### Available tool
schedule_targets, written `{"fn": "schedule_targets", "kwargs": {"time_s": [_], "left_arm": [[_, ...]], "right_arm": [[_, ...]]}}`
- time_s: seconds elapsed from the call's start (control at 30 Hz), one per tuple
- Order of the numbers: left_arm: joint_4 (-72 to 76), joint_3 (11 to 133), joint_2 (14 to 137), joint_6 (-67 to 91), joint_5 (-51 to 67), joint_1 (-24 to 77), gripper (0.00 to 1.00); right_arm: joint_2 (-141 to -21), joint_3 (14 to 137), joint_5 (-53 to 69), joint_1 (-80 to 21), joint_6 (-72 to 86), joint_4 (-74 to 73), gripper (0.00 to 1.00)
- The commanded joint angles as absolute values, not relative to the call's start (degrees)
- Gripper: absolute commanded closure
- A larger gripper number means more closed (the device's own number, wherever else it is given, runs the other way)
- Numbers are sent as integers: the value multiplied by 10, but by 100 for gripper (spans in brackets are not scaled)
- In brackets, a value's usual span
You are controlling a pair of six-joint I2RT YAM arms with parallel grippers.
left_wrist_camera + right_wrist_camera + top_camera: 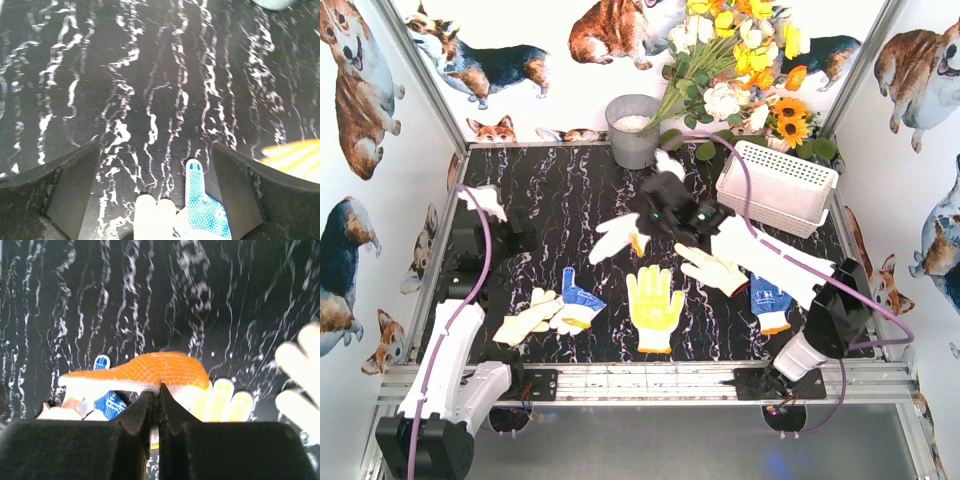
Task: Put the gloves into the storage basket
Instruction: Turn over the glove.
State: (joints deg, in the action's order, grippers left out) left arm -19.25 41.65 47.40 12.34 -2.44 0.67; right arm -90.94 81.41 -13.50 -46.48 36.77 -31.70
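Several gloves [655,305] outside storage basket [775,195], far right. Right gripper [158,390] pinches orange-cuffed glove [150,370] by cuff, likely for lifting. Left gripper [156,165] spread high above table, left of and behind blue dotted glove [207,215], near left, ready.

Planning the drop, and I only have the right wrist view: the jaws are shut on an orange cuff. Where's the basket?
Observer: The basket is at the far right corner of the table, next to the flowers, outside your frame.
Operator: What's the rest of the glove I'm holding?
Observer: It's a white glove, mid-table, its fingers pointing left of the right gripper.
Operator: What's the left gripper doing?
Observer: The left gripper is open and empty, high above the table, to the left of and behind a blue glove.
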Motion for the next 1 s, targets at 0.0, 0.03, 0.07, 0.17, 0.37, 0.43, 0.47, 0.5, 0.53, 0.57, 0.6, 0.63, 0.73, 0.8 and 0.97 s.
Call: {"fn": "schedule_targets", "kwargs": {"time_s": [0.0,0.03,0.07,0.17,0.37,0.43,0.47,0.5,0.53,0.57,0.6,0.63,0.73,0.8,0.97], "left_arm": [[-145,412,480,108,114,2,15],[-136,408,475,109,139,5,16],[-126,402,470,113,163,11,16],[-104,386,458,121,214,46,17],[-111,393,470,111,151,235,17],[-96,388,480,126,137,287,17],[-81,384,485,135,134,313,16],[-66,379,491,143,129,337,15],[-50,376,495,147,114,366,14],[-38,375,501,149,97,391,12],[-29,376,509,148,79,412,11],[-20,378,518,146,63,429,11],[-3,388,556,148,42,452,10],[3,395,577,145,37,458,10],[-26,422,607,116,-9,480,10]], "right_arm": [[-882,667,-14,-430,535,-138,100],[-875,646,-9,-423,553,-118,100],[-870,627,-4,-418,568,-104,100],[-851,598,0,-410,595,-83,100],[-828,591,-3,-405,620,-92,100],[-822,590,1,-402,633,-94,100],[-818,589,4,-401,640,-89,100],[-816,586,8,-400,647,-83,100],[-813,585,14,-399,653,-77,100],[-812,585,19,-398,656,-76,100],[-811,587,23,-398,659,-76,100],[-810,588,26,-398,661,-75,100],[-811,590,37,-397,665,-73,100],[-811,589,43,-396,667,-70,100],[-811,595,57,-395,657,-76,100]]}}
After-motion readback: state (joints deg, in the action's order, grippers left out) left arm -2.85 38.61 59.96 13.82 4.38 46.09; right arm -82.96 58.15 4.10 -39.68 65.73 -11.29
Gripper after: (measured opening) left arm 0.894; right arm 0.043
